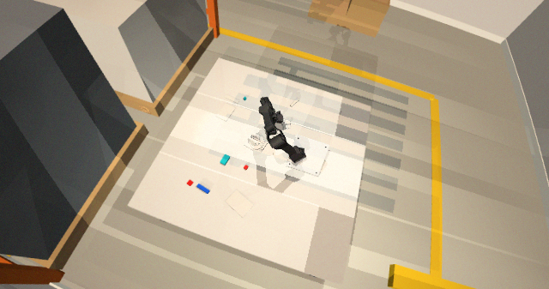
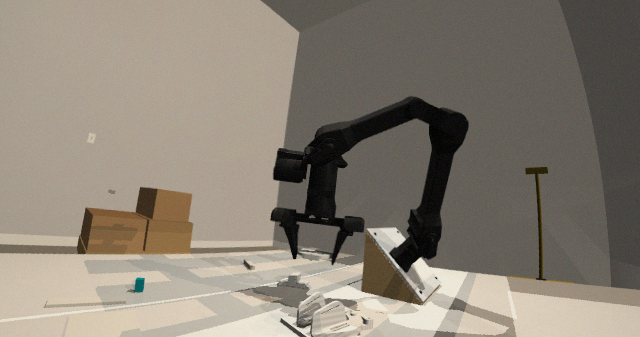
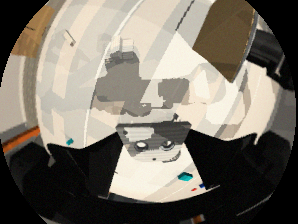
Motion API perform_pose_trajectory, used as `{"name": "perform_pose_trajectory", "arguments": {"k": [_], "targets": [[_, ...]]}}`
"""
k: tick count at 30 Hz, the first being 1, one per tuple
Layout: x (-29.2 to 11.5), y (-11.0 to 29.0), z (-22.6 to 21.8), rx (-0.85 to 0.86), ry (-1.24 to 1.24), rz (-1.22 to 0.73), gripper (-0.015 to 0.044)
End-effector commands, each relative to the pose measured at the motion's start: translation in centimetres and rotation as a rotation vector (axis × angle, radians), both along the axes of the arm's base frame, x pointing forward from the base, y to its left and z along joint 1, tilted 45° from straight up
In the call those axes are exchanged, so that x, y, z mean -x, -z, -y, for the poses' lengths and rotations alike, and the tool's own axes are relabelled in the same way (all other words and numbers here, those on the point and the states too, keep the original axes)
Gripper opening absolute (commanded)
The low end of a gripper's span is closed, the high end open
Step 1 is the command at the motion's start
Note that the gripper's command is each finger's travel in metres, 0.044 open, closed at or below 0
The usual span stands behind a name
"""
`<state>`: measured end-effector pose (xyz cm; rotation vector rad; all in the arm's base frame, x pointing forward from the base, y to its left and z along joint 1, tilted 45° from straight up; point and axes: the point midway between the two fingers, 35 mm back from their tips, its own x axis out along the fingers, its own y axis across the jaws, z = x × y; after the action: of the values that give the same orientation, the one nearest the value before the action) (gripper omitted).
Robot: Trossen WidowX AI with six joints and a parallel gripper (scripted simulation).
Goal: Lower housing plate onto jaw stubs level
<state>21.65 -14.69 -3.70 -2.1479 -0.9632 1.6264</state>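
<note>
The housing plate point(image 3: 154, 152) point(image 2: 315, 253) is a pale plate with two round holes. My gripper point(image 3: 153, 131) point(image 2: 314, 260) is shut on it, with one finger at each end, and holds it above the table. The two jaws point(image 2: 330, 318) point(image 1: 256, 141) are pale, slotted pieces standing side by side on a base on the table. They stand closer to the exterior camera than the gripper. The plate hangs clear of them. The stub tops are too small to make out, and the arm hides the plate in the top view.
A pale stepped block point(image 2: 292, 280) point(image 3: 121, 48) stands on the table near the gripper. The slanted arm base point(image 2: 390, 272) is to its right. A small bar point(image 1: 294, 102), a teal block point(image 1: 225, 159), a blue bar point(image 1: 203, 189) and two red cubes lie around.
</note>
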Motion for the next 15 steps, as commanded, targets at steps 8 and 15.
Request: {"name": "perform_pose_trajectory", "arguments": {"k": [8,15], "targets": [[-1.4,-2.3,-2.7,-0.058,0.232,-0.198,0.0351],[-2.1,-3.6,-4.4,-0.096,0.368,-0.324,0.0351]]}}
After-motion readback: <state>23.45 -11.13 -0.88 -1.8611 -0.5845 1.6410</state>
